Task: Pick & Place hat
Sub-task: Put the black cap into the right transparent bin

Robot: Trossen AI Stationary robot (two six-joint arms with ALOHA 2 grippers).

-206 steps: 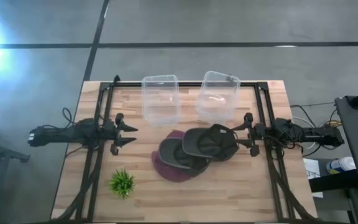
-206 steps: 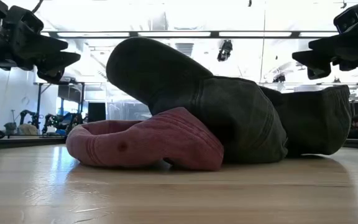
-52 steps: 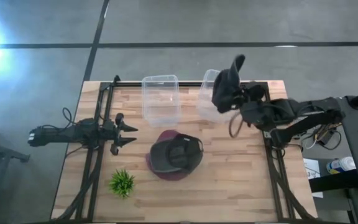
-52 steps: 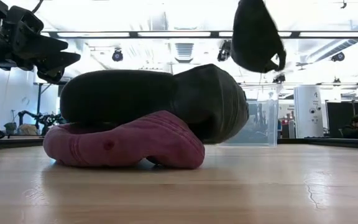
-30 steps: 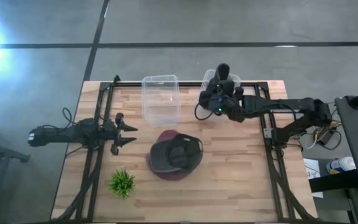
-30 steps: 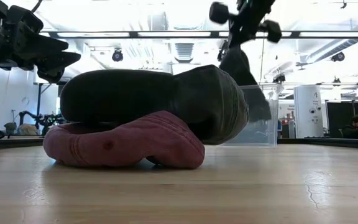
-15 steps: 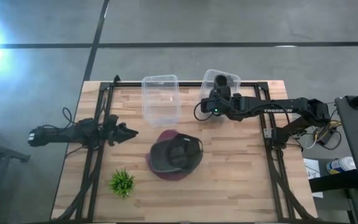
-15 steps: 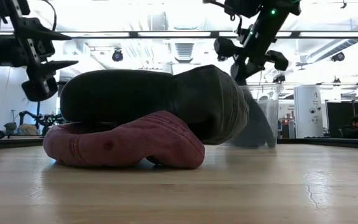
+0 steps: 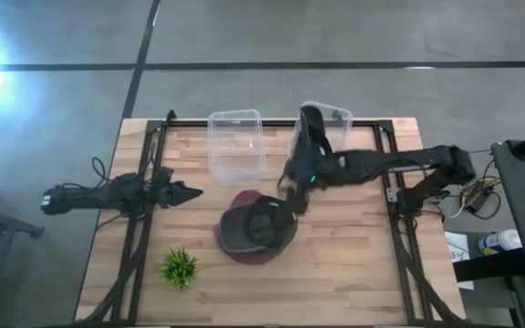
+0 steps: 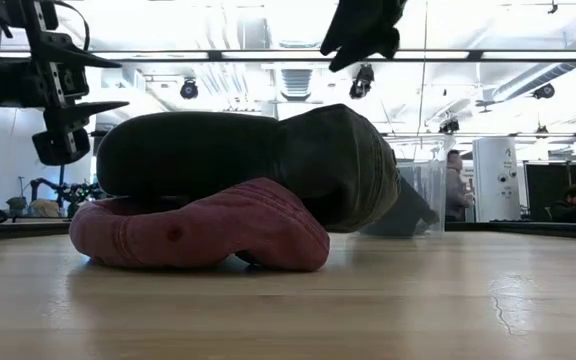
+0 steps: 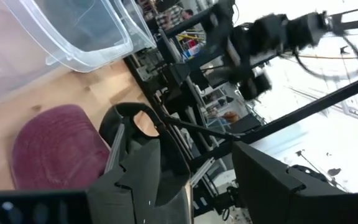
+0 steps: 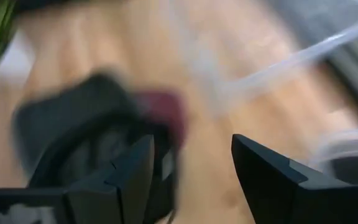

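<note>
A dark grey cap (image 9: 261,223) lies on top of a maroon cap (image 9: 231,246) at the table's middle; low view shows the grey one (image 10: 258,160) resting on the maroon one (image 10: 208,230). Another dark hat (image 9: 310,128) lies inside the right clear bin (image 9: 335,118), seen through its wall (image 10: 408,215). My right gripper (image 9: 292,196) hovers open just right of and above the pile (image 12: 191,180), touching nothing. My left gripper (image 9: 182,193) waits open at the table's left (image 10: 73,85), turned on its side.
A second clear bin (image 9: 235,146) stands left of the filled one at the far edge. A small green plant (image 9: 179,268) stands near the front left. Black frame rails (image 9: 144,228) run along both sides. People stand in the room beyond the table (image 10: 455,190).
My right gripper lowered the dark hat into the right bin and let go; the hat stays there. The gripper then rose and swung toward the near left, over the pile of caps. My left gripper turned about its wrist axis and stayed in place.
</note>
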